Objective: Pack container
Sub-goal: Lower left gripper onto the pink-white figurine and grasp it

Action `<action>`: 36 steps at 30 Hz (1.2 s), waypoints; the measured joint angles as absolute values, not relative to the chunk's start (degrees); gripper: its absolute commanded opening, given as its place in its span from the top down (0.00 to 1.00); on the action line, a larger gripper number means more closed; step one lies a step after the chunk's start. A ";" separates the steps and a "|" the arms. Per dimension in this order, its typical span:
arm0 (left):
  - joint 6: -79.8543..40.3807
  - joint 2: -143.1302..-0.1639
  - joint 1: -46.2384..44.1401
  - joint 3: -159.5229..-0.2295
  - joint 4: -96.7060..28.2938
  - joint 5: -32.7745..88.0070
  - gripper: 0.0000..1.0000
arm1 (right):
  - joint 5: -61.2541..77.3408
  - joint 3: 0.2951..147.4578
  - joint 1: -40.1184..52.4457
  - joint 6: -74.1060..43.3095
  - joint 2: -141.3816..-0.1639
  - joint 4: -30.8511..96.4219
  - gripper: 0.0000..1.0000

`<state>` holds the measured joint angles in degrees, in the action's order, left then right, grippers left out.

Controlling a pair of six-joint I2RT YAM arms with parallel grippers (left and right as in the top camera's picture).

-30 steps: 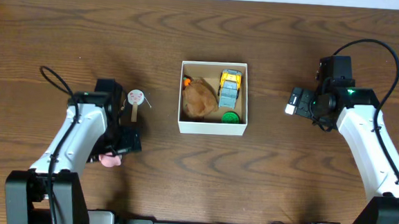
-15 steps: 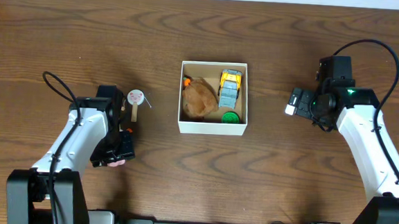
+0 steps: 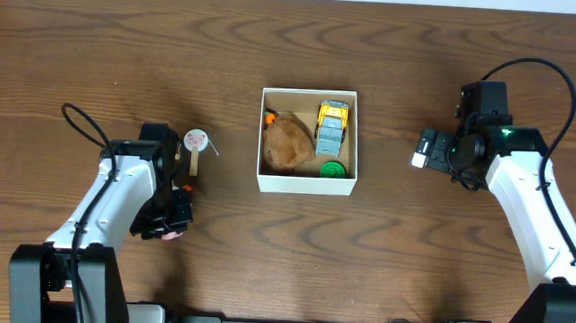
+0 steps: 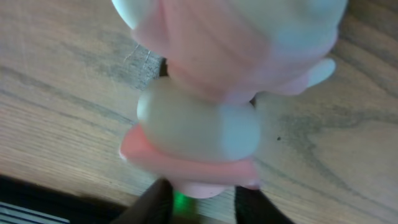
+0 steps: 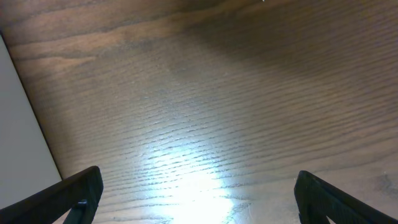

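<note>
In the middle of the counter, the box holds several toys; a pink toy, not yet packed, lies under the left claw, grip unclear; right claw wide, empty.

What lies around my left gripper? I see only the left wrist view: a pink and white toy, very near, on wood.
Observer: The container stands at the middle of the table, to the right of the left gripper.
Operator: Is it empty?
Observer: No, it holds a brown plush toy, a yellow toy truck and a green piece.
Operator: And the right gripper?
Observer: It is open over the table, holding nothing.
</note>
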<state>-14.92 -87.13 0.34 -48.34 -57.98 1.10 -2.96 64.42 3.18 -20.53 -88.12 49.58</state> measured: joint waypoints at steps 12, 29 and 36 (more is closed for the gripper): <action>-14.79 -87.13 0.34 -48.34 -57.78 1.10 0.94 | -2.96 64.42 3.18 -20.47 -88.12 50.09 0.01; -14.90 -87.13 0.34 -48.34 -55.18 0.86 0.23 | -2.96 64.42 3.18 -20.40 -88.12 50.17 0.01; -15.16 -87.13 0.38 -48.34 -53.49 0.89 0.00 | -2.96 64.42 3.18 -20.40 -88.12 50.17 0.01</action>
